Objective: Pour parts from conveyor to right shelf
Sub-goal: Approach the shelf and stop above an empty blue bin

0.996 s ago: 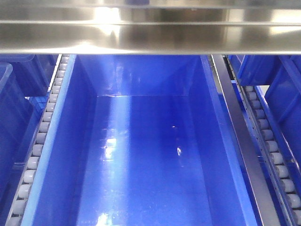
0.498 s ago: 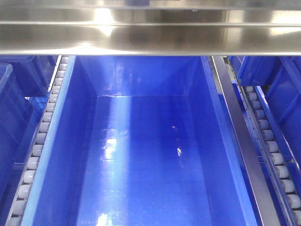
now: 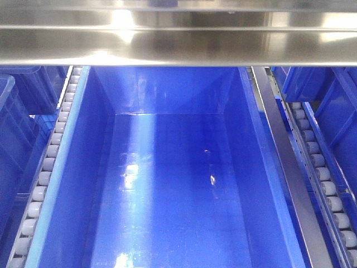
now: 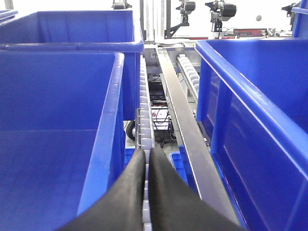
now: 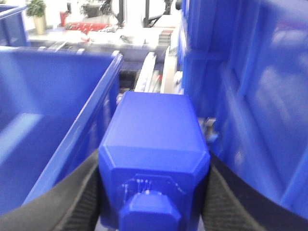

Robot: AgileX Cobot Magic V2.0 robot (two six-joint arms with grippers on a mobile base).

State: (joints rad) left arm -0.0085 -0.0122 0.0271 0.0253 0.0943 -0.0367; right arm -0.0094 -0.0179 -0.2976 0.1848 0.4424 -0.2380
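Between the right gripper fingers sits the blue block, pinched from both sides: black padded fingers press against its left and right faces, and its round stud faces the camera at the bottom of the right wrist view. Block is held above the gap between two blue bins, over a roller rail of the right shelf; view is blurred, so finer contact detail is not readable.

Left gripper: both black fingers pressed together, tips touching, nothing between them. It hangs over a white roller rail next to a steel bar, with a blue bin to one side and another blue bin to the other.

Front view: looks down into a large deep blue bin under a stainless crossbeam, roller rails on both flanks. Neither arm shows in this view.
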